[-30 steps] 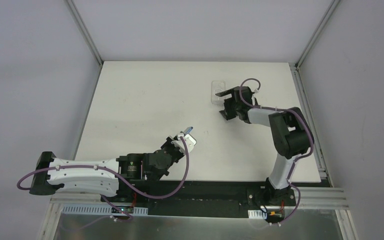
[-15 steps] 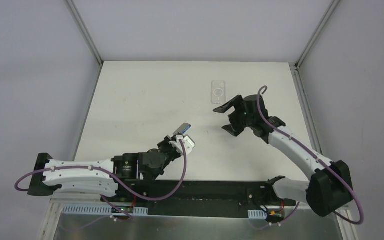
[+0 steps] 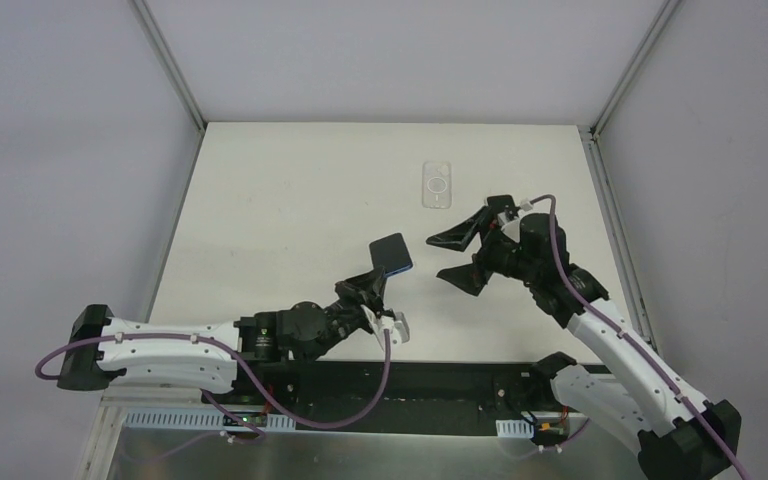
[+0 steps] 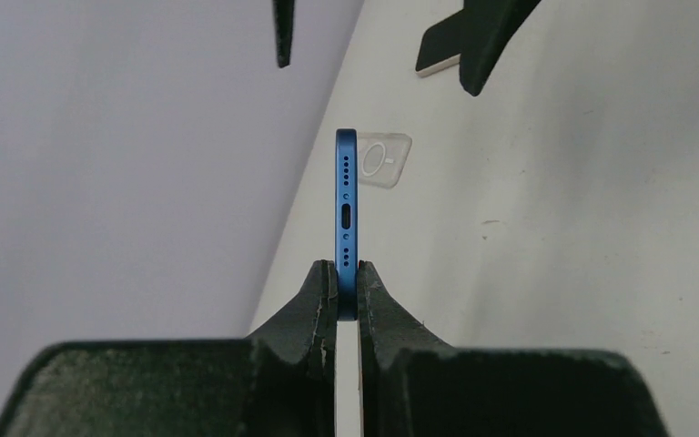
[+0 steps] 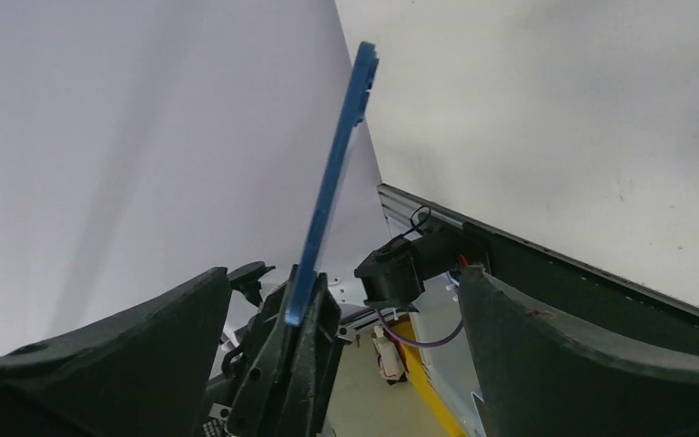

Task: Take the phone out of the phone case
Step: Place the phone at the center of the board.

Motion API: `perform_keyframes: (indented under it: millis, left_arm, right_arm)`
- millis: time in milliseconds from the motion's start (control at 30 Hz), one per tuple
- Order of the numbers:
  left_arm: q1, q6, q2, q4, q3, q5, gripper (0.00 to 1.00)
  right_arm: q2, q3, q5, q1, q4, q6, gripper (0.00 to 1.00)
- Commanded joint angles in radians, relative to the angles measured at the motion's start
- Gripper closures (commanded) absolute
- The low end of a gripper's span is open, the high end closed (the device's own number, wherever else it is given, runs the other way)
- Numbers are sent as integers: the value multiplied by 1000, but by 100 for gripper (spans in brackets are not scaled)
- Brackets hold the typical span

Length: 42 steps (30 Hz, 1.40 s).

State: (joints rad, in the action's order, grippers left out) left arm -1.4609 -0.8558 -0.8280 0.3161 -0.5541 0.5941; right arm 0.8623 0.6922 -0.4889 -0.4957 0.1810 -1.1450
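Observation:
My left gripper point(image 3: 376, 280) is shut on the bottom edge of the blue phone point(image 3: 391, 254) and holds it up above the table's near middle. In the left wrist view the phone point(image 4: 347, 205) stands edge-on between the pads, its port and speaker holes showing. The clear phone case point(image 3: 438, 185) lies empty and flat at the far middle of the table, also seen as the case point(image 4: 384, 160) beyond the phone. My right gripper point(image 3: 457, 256) is open, close to the phone's right side and turned toward it. Its fingers point(image 5: 582, 355) frame the phone point(image 5: 332, 182) without touching it.
The white table point(image 3: 280, 200) is bounded by grey walls and aluminium rails point(image 3: 612, 215) at the right and left. A black mounting rail point(image 3: 440, 385) runs along the near edge by both arm bases.
The left gripper has raised and turned the phone upward and to the right. The right arm has pulled back from the case toward the near side and now faces the phone.

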Motion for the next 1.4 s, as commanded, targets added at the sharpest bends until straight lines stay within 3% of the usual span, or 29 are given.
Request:
perform_keyframes:
  millis: [0, 300, 667, 900, 1100, 1367]
  left_arm:
    - [-12, -233, -70, 173, -47, -75, 100]
    - [-59, -354, -126, 292, -30, -61, 100]
    - [-61, -370, -162, 343, -37, -90, 100]
    - [-61, -370, -183, 368, -50, -94, 100]
    - [-60, -360, -183, 389, -50, -96, 100]
    - [-61, -348, -182, 401, -52, -105, 100]
  right_arm:
    - [-7, 36, -46, -22, 20, -57, 2]
    - [-5, 11, -64, -35, -95, -137, 19]
    - [29, 9, -118, -36, -176, -179, 48]
    - [43, 11, -141, -45, -226, -209, 57]
    - [50, -16, -148, -47, -278, -237, 73]
    - [59, -29, -142, -48, -288, -234, 73]
